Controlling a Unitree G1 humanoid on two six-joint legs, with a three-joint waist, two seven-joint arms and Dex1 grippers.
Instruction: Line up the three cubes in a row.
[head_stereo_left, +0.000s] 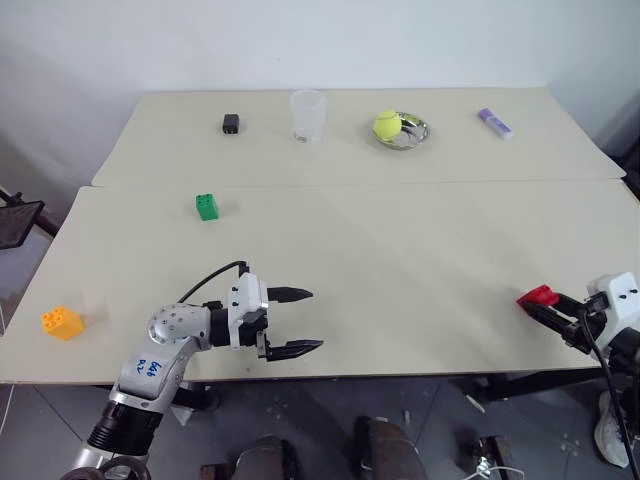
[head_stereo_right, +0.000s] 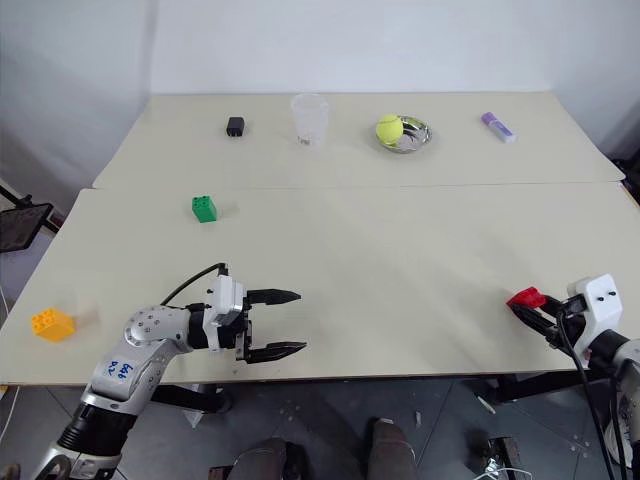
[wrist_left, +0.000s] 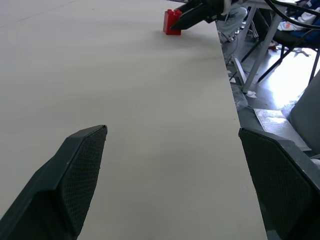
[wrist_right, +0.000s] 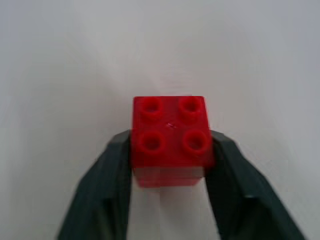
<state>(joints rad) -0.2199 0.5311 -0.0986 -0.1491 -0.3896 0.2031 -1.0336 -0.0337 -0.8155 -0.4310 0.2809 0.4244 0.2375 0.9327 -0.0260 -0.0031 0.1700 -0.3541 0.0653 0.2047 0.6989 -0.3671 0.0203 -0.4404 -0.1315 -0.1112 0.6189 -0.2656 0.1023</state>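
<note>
R arm: I see the right gripper (head_stereo_left: 548, 305) low over the near right edge of the table (head_stereo_left: 400, 260), wrist white, black fingers (wrist_right: 110, 175) pointing toward table centre. Jaws are clamped on the red cube (wrist_right: 170, 140), one finger per side face, studs up. In the right wrist view the cube sits square between the tips: four round studs in a 2x2 grid, glossy hard plastic, sharp edges. I can't tell whether it rests on the surface or is just clear of it.

L arm: the left gripper (head_stereo_left: 290, 320) hangs over the near edge, left of centre, forearm roughly level, fingers aimed across at the R gripper. Jaws spread wide, nothing between them. Finger pads (wrist_left: 82, 170) are black w/ a fine cross-hatch texture, tapering to blunt tips. A black cable loops over the wrist.

Other cubes, ref. L gripper: green cube (head_stereo_left: 207, 206) lies beyond it and slightly to its left, well apart, flat on the table. Orange-yellow cube (head_stereo_left: 62, 322) sits well off behind its wrist, near the table's left edge, studs up. Both same studded block form as the red one.

Surface: matte beige, smooth, two tabletops butted w/ a seam between them. Far tabletop carries a small black block (head_stereo_left: 231, 123), a clear plastic cup (head_stereo_left: 308, 115), a tennis ball (head_stereo_left: 387, 125) in a shiny metal dish (head_stereo_left: 416, 131), and a purple marker-like object (head_stereo_left: 495, 122).
</note>
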